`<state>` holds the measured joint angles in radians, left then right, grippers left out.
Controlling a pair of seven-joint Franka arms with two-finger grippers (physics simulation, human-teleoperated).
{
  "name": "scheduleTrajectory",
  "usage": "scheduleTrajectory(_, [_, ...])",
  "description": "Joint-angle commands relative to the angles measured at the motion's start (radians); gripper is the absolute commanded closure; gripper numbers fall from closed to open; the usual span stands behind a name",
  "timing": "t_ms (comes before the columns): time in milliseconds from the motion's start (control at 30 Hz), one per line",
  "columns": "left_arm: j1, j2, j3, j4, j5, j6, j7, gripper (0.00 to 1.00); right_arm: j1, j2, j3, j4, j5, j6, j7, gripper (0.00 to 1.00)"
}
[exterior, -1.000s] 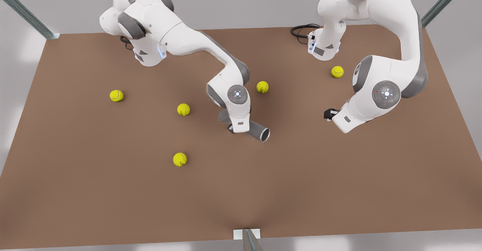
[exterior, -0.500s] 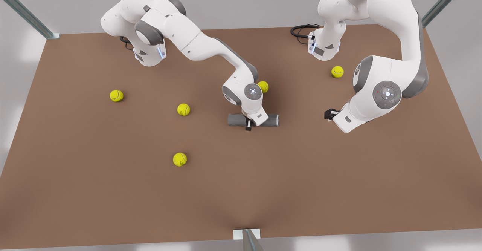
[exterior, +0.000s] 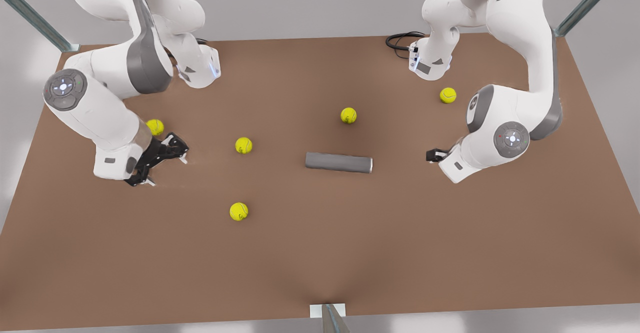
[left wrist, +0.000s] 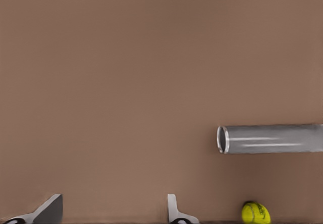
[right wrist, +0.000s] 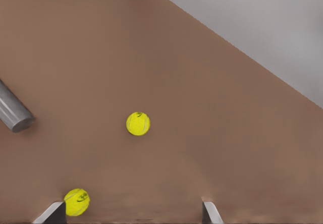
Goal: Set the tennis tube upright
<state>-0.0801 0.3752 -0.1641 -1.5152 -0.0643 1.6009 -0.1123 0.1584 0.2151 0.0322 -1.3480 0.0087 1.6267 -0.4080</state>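
Note:
The tennis tube (exterior: 339, 162) is a grey cylinder lying flat on its side near the middle of the brown table (exterior: 320, 253), with its lighter rim toward the front view's right. My left gripper (exterior: 431, 155) hovers on the front view's right, off the rim end, open and holding nothing. In the left wrist view the tennis tube (left wrist: 272, 138) shows its hollow rim beyond the left gripper (left wrist: 113, 219). My right gripper (exterior: 167, 172) is far off on the front view's left, open and empty. The right wrist view has the tennis tube (right wrist: 12, 110) showing its closed end, with the right gripper (right wrist: 131, 219) low over the table.
Several yellow-green tennis balls lie scattered: one (exterior: 348, 115) just behind the tube, one (exterior: 243, 145) and another (exterior: 239, 211) between the tube and the right gripper. A ball (exterior: 154, 126) sits beside the right arm's wrist. A metal bracket (exterior: 327, 313) marks the near edge.
The right gripper let go of the tube and swung far back to the front view's left. The tube now lies level on the table. The left arm barely shifted.

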Motion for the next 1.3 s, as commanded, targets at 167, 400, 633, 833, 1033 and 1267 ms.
scheduleTrajectory(167, [0.143, 0.333, 0.003, -0.002, -0.535, 0.056, 0.439, 0.0, -0.011, 0.009, 0.0, 0.107, -0.139, -0.266, 0.568, 0.0])
scheduleTrajectory(400, [0.066, 0.218, 0.003, -0.376, -0.888, 0.439, 0.69, 0.0, -0.017, 0.038, 0.005, 0.109, -0.136, -0.223, 0.568, 0.0])
scheduleTrajectory(633, [0.065, 0.238, -0.026, -0.401, -0.924, 0.455, 1.057, 0.0, -0.01, 0.05, 0.006, 0.107, -0.131, -0.192, 0.581, 0.0])
scheduleTrajectory(833, [0.046, 0.254, -0.061, -0.464, -0.943, 0.452, 1.047, 0.0, -0.013, 0.052, 0.006, 0.105, -0.131, -0.194, 0.581, 0.0])
scheduleTrajectory(1033, [0.046, 0.275, -0.069, -0.47, -1.042, 0.445, 1.027, 0.0, -0.014, 0.052, 0.006, 0.107, -0.13, -0.194, 0.581, 0.0])
scheduleTrajectory(1267, [0.052, 0.274, -0.069, -0.467, -1.102, 0.439, 1.007, 0.0, -0.014, 0.05, 0.006, 0.107, -0.133, -0.194, 0.583, 0.0])
